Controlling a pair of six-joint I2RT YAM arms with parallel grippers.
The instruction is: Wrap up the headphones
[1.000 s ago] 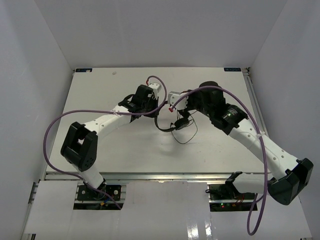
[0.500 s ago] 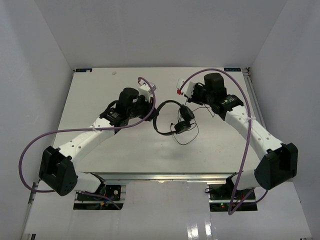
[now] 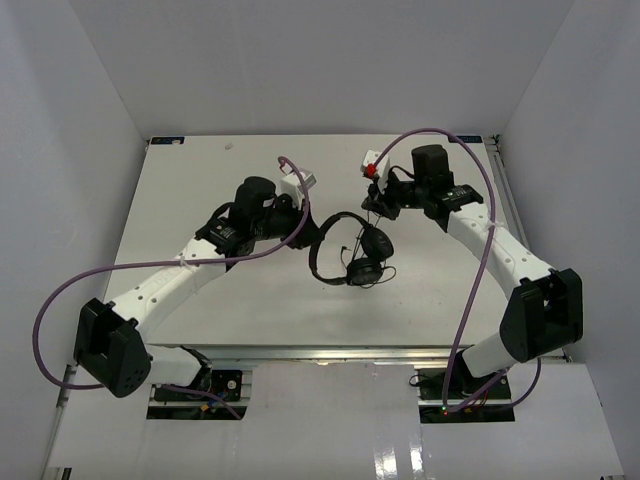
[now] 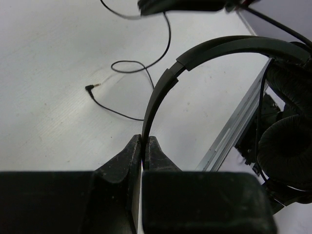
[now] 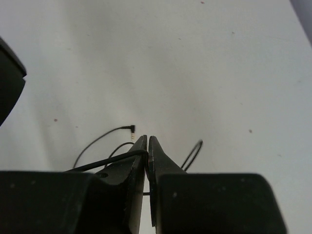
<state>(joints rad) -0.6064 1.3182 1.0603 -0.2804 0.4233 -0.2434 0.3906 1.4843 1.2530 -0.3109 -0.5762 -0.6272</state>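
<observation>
Bright, even overhead light, faint shadows on the table [image 3: 190,190], glare on the front ledge [image 3: 385,455], wrist shots blurry up close.

The left arm [image 3: 165,283] and right arm [image 3: 497,250] reach from their near bases inward toward the middle, elbows swung outward, with the left tool [image 4: 142,139] and right tool [image 5: 147,139] both pinched shut, tips pointing inward.

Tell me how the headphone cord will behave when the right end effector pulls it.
Probably floppy: the cord curls in loose loops. Likely light, so its plug should trail freely. Being thin, it might slip through the right end effector pinching it.
</observation>
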